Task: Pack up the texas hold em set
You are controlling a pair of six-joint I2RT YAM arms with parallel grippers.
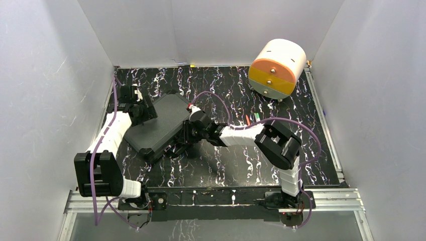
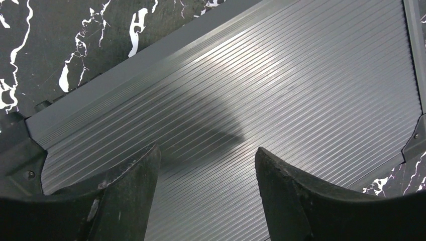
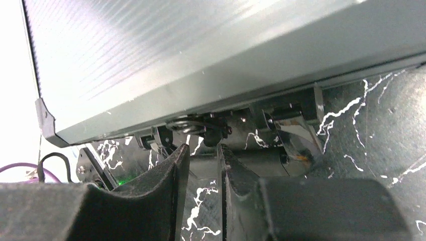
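Two grippers of mine meet on one thing. My right gripper (image 3: 201, 149) is partly open, its dark padded fingers a small gap apart. The tips sit just below a small metal latch (image 3: 200, 125) on the front wall of the black rectangular hard case (image 1: 160, 125). I cannot tell whether they nip any part of that latch, because the hardware there is dim and crowded. From above, this gripper is buried under my own wrist and barely readable.

My left gripper (image 2: 207, 153) stands wide, its two fingers spread over the lid with only their shadow on the ribs between them. Whether the tips touch the lid I cannot tell.

The case lies on the black white-veined marble tabletop (image 1: 226, 165), left of centre, between my two arms. Its lid is down, so the inside is hidden from sight. Whether the seam is fully closed I cannot make out. The lid is a grey-black panel of fine parallel ribs inside a smooth rim, with dark caps on the corners, and it shines pale where light hits it. The long axis runs diagonally, from near-left to far-right. The long latch side faces my right arm and the opposite side faces my left.

Farther right, apart from the case, thin red and green pens (image 1: 251, 119) show beside my right forearm, mostly covered by it. In the far right corner rests a large orange-and-white cylinder (image 1: 277, 68), its flat face banded orange, yellow and grey.
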